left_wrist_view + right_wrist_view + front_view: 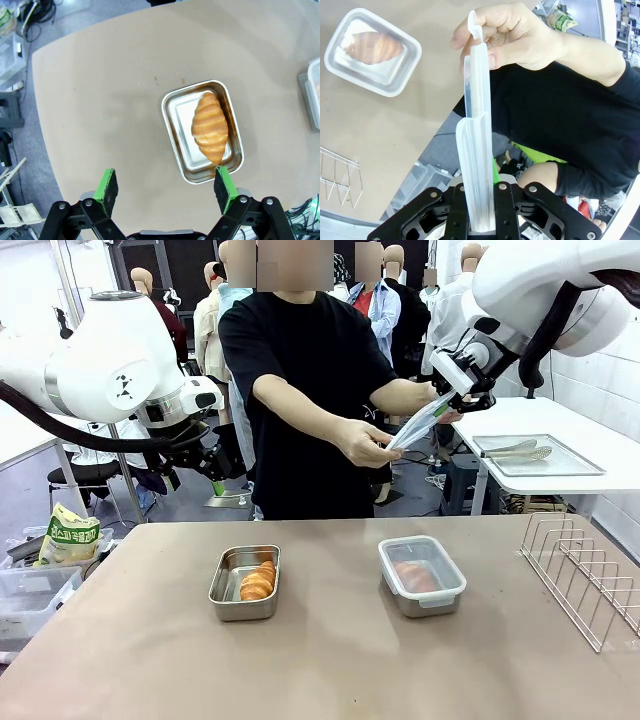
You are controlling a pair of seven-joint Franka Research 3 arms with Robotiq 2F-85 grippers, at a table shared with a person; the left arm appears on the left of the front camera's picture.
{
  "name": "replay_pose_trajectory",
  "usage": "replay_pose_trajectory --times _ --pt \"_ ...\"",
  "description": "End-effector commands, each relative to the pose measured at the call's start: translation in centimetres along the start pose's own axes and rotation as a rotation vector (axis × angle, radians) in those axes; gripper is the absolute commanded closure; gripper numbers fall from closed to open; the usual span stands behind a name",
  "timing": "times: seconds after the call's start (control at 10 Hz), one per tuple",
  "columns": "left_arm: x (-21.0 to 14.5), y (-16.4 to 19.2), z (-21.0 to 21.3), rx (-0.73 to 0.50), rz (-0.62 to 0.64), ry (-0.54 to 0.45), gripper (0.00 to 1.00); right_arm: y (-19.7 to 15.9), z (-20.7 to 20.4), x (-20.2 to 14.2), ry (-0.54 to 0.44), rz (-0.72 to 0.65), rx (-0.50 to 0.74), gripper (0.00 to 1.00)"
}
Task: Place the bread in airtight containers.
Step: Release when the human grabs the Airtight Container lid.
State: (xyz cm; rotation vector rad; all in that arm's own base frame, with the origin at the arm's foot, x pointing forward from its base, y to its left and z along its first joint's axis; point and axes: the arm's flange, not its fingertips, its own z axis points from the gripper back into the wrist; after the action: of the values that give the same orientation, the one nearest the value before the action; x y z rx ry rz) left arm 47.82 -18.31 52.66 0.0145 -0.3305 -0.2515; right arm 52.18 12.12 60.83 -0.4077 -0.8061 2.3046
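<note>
Clear plastic, white-rimmed: that is the lid (476, 150) your right gripper (479, 220) has clamped edge-on between its fingers, seen from the right wrist camera. The lid rises toward 12 o'clock in that view, where the person's hand (517, 37) pinches its far end. In the front view the right arm is raised at 2 o'clock, well above the table (320, 660), with the gripper (447, 400) angled toward the person, whose hand (362, 443) grips the lid (418, 425) from the other side.

Your left gripper (167, 187) hangs above the table with its green pads (106, 187) spread wide and nothing between them. Looking down from the left wrist, an uncovered steel tin (202, 131) lies at 1 o'clock of the gripper, with one bread roll (210, 126) lying lengthwise in it. In the front view the left arm is held up at 9 o'clock, its gripper (205, 465) clear of the table.

On the table in the front view, the uncovered tin (245, 583) with its roll (258, 581) sits left of centre; the second tin (421, 576), at its 3 o'clock, already wears a lid over a roll (415, 577).
</note>
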Motion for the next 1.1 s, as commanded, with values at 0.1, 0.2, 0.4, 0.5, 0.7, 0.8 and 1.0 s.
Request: replay_pose_trajectory --times 0.1,0.2,0.4,0.5,0.7,0.8,1.0 --pt "-0.05 0.20 0.14 0.002 0.002 0.000 0.00 0.33 -0.12 -0.11 -0.018 0.006 -0.018 1.00" --pt "-0.05 0.20 0.14 0.002 0.002 0.000 0.00 0.33 -0.12 -0.11 -0.018 0.006 -0.018 1.00" --pt "-0.05 0.20 0.14 0.002 0.002 0.000 0.00 0.00 0.00 0.00 0.000 0.000 0.000 1.00" --pt "-0.05 0.20 0.14 0.002 0.002 0.000 0.00 -0.06 0.14 0.20 -0.011 -0.003 -0.008 1.00" --pt "-0.05 0.20 0.14 0.002 0.002 0.000 0.00 0.26 0.13 0.39 -0.035 -0.017 0.006 0.68" --pt "-0.05 0.20 0.14 0.002 0.002 0.000 0.00 0.52 0.08 0.37 -0.021 -0.013 0.022 0.49" --pt "-0.05 0.20 0.14 0.002 0.002 0.000 0.00 0.69 0.15 0.26 -0.021 -0.022 0.041 0.10"
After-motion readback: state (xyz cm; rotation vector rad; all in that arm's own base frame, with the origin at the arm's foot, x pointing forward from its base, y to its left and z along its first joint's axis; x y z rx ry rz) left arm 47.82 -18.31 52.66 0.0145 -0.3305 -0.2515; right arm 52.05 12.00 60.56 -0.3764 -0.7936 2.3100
